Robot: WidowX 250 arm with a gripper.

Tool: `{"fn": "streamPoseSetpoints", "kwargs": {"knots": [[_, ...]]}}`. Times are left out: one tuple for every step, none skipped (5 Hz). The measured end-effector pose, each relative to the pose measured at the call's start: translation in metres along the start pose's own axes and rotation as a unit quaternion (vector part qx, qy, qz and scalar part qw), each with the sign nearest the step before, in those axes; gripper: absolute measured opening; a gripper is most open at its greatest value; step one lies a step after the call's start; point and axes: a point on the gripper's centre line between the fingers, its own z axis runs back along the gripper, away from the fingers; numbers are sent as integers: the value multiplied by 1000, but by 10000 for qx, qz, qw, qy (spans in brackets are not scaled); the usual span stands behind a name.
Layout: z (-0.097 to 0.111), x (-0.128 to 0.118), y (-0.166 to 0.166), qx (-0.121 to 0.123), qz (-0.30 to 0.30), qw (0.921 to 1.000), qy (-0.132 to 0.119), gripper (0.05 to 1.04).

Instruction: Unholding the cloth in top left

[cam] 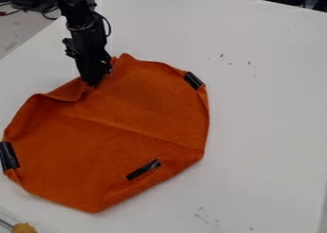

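- Basically, one black gripper [94, 79] points down at the upper edge of the cloth, left of the view's middle; I cannot tell whether it is wide, narrow or holding fabric.
- One orange cloth [127, 127] lies spread on the white table [268, 108], its left side running up to the view's left border and its upper edge rumpled beside the gripper.
- Three black strips [143, 170] sit on it: one upper right, one far left, one near the lower edge.
- White tabletop stretches widest to the cloth's right.
- One yellowish-brown piece [24, 228] is at bottom left.
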Motion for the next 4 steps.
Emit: {"fn": "streamPoseSetpoints", "kwargs": {"knots": [[2, -1, 1, 120, 101, 9999, -3, 59], [17, -1, 2, 309, 269, 9989, -213, 58], [18, -3, 0, 238, 449, 9982, -322, 58], [18, -10, 16, 221, 652, 9964, -490, 58]]}}
